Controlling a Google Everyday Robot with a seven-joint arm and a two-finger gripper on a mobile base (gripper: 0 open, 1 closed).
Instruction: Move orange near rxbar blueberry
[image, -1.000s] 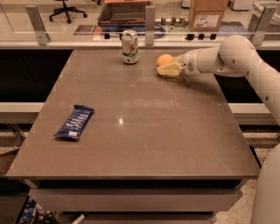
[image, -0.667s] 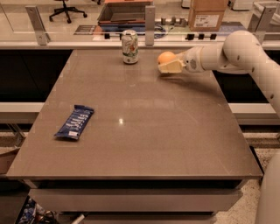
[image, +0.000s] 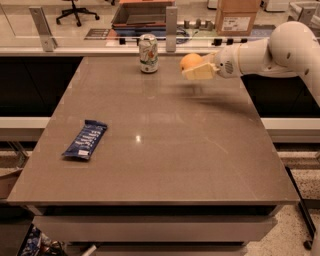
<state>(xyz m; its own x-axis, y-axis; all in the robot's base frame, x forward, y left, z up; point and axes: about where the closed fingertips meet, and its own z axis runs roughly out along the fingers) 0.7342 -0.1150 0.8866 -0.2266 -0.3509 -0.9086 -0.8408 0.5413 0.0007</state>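
The orange (image: 189, 61) is round and smooth. My gripper (image: 196, 69) is shut on it and holds it lifted above the far part of the table (image: 170, 130), right of the drink can. My white arm reaches in from the right. The rxbar blueberry (image: 85, 139) is a flat dark blue bar with white lettering. It lies on the table near the left edge, far to the lower left of the gripper.
A white-green drink can (image: 148, 53) stands upright at the table's far edge, left of the orange. Behind the table run a rail with metal posts (image: 171, 21), a tray and a cardboard box (image: 237, 15). The table drops off on both sides.
The gripper has lifted the orange off the table and carried it slightly up; its shadow now shows on the table below.
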